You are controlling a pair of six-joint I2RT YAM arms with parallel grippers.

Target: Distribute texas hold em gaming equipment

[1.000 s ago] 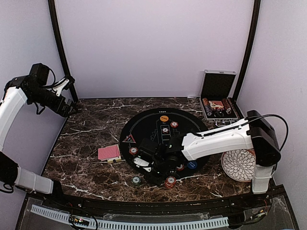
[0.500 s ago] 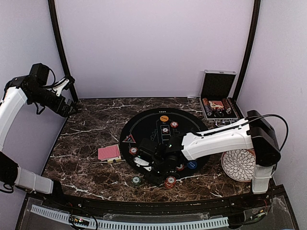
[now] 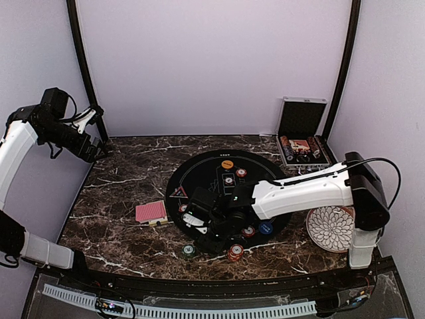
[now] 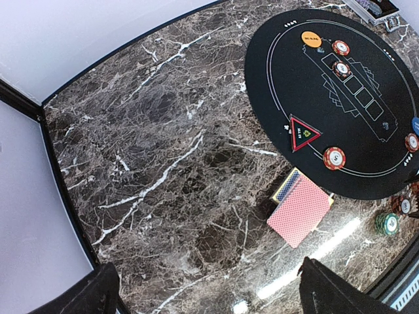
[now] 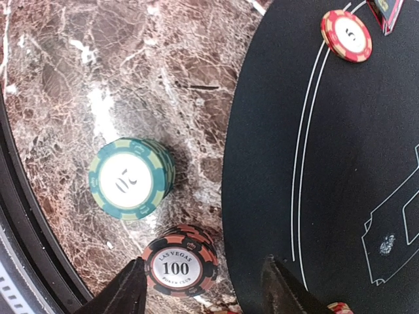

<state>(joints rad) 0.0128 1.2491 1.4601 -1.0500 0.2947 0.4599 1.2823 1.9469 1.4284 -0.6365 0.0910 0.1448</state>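
Observation:
A black round mat [image 3: 212, 174] holds an orange button [image 3: 227, 163], a blue button [image 3: 265, 228], a triangular marker [image 3: 178, 193] and several red striped chips [image 3: 241, 173]. A red-backed card deck [image 3: 151, 211] lies left of the mat on the marble. My right gripper [image 3: 206, 234] is open, low over the mat's near-left edge. In the right wrist view a black-and-red "100" chip stack [image 5: 180, 268] sits between its fingers [image 5: 134, 291], not gripped. A green chip stack [image 5: 129, 178] stands just beyond. My left gripper [image 3: 91, 145] is open and empty, raised at the far left.
An open silver case [image 3: 302, 143] with chips stands at the back right. A white patterned plate [image 3: 330, 228] lies right of the mat. A red chip stack [image 3: 235, 252] sits near the front edge. The left wrist view shows the deck [image 4: 302, 209] and marker [image 4: 302, 133].
My right gripper has shifted a little to the left and away from the front edge. The left arm has not moved.

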